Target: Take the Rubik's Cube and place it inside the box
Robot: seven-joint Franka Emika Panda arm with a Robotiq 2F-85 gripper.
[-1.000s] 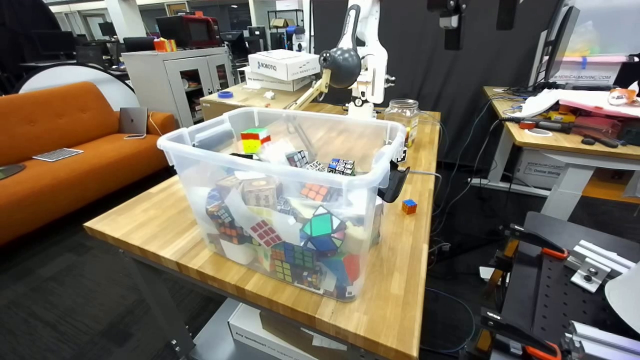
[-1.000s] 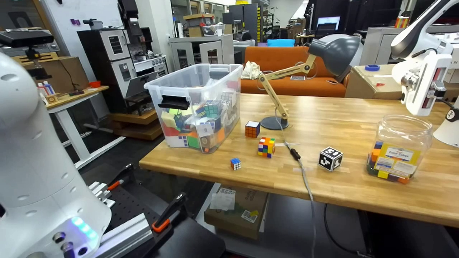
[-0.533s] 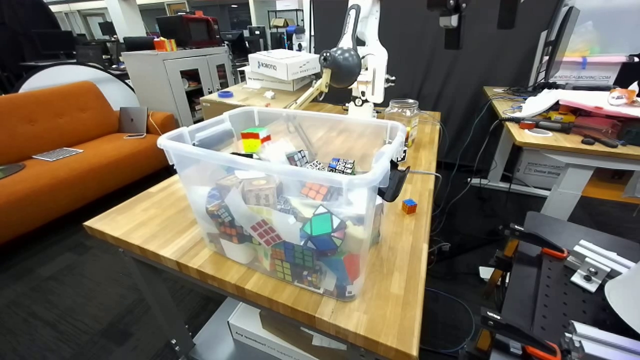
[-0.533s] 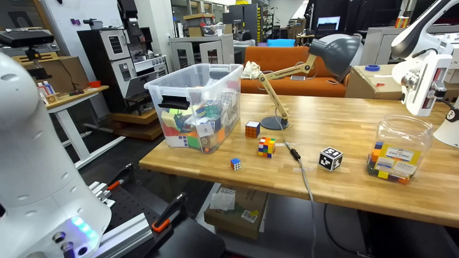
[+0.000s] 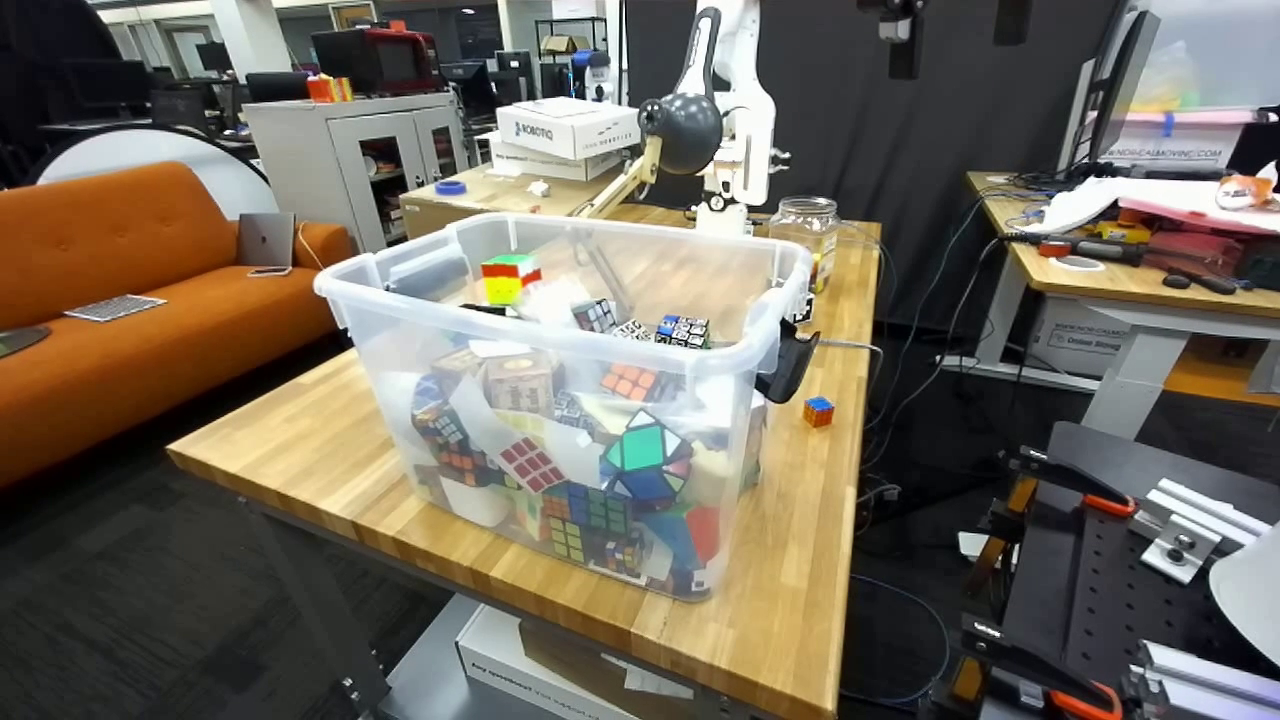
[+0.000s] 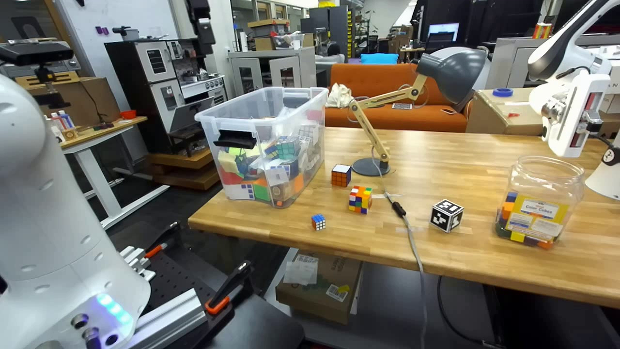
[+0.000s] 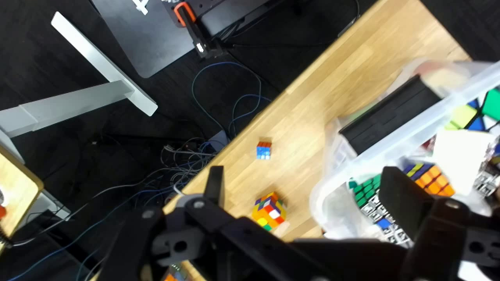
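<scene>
Fingers (image 7: pixel 404 199) spread wide, holding nothing, higher than the see-through plastic tub (image 6: pixel 227 120). On the desk (image 6: pixel 460 169) beside that tub stand 3 candidates: a mini Rubik's Cube (image 6: pixel 318 222), a scrambled Rubik's Cube (image 6: pixel 360 199) and a white-topped Rubik's Cube (image 6: pixel 341 175); which is wanted, I cannot tell. Best, I judge: descend outside the tub, pinch 2 opposite faces squarely, then lift above its rim.

Free room round & above sm. cube (image 6: pixel 318 222); wall of box (image 7: pixel 420 123) w/ blk handle (image 6: pixel 235 139) bars low path in, top open; bigger mixed-color cube (image 6: pixel 360 199) nearby.
</scene>
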